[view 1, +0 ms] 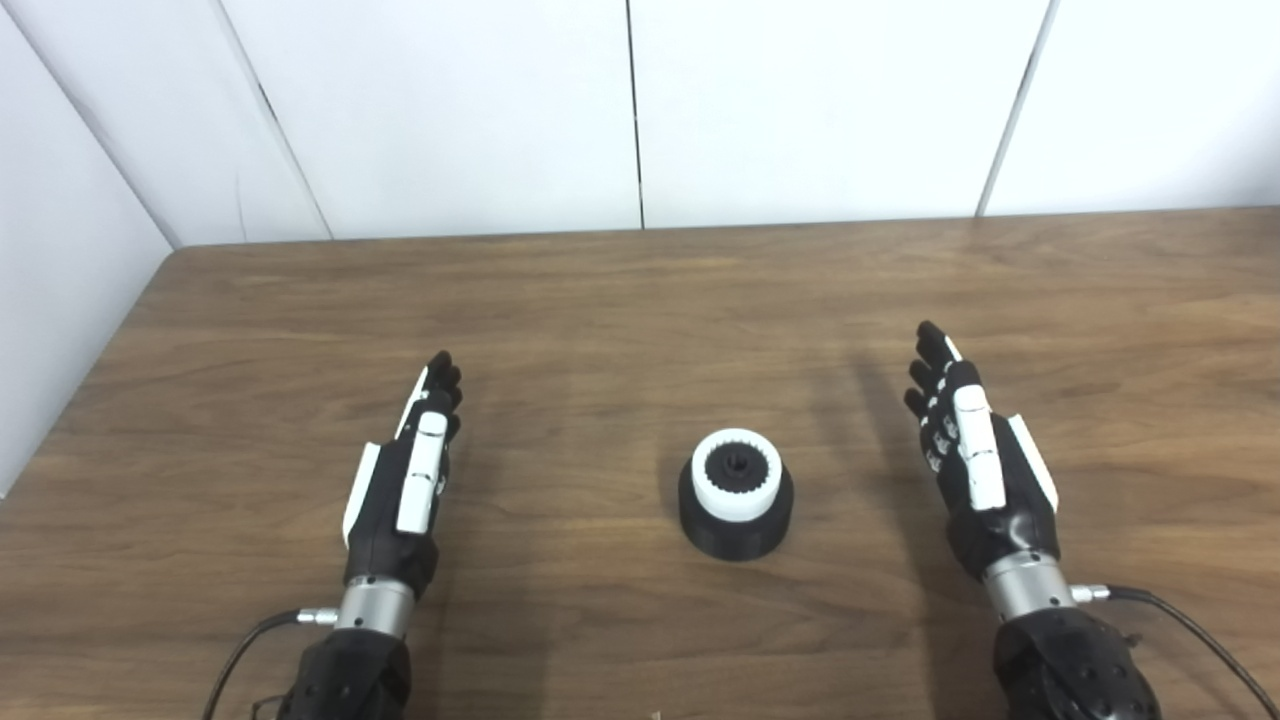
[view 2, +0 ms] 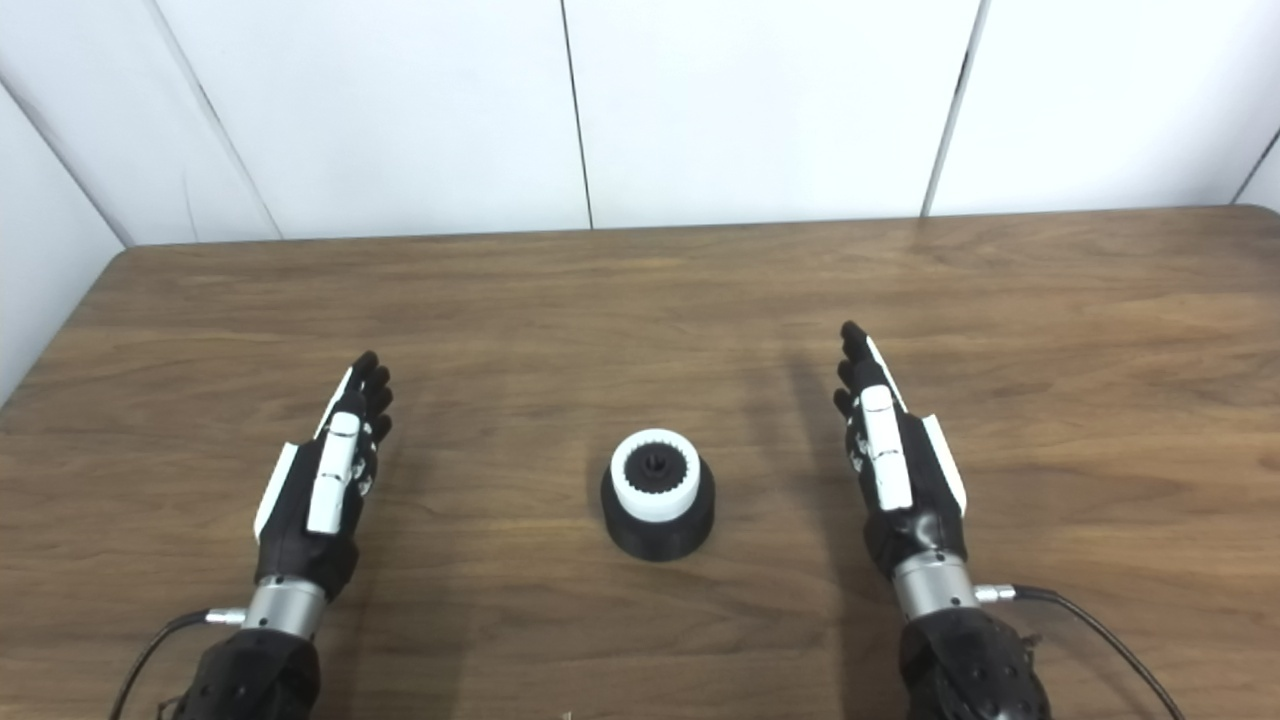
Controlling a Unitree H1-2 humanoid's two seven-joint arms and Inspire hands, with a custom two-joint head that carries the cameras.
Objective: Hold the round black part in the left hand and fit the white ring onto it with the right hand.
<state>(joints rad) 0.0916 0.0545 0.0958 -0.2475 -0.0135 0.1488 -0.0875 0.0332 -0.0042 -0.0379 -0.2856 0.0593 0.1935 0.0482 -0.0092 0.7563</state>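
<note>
Both hands, left hand (view 1: pixel 400 480) and right hand (view 1: pixel 975 455), are held in the air, flat-fingered and empty, flanking the round black part (view 1: pixel 737 525) on the table (view 1: pixel 640 300). White ring (view 1: pixel 737 475) is sitting on it (apparently already fitted), so nothing looks left but checking the seat.

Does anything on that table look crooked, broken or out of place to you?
Nothing stands out. The white ring sits level on the round black part, upright on the table. The left hand and right hand are open, apart from it.
</note>
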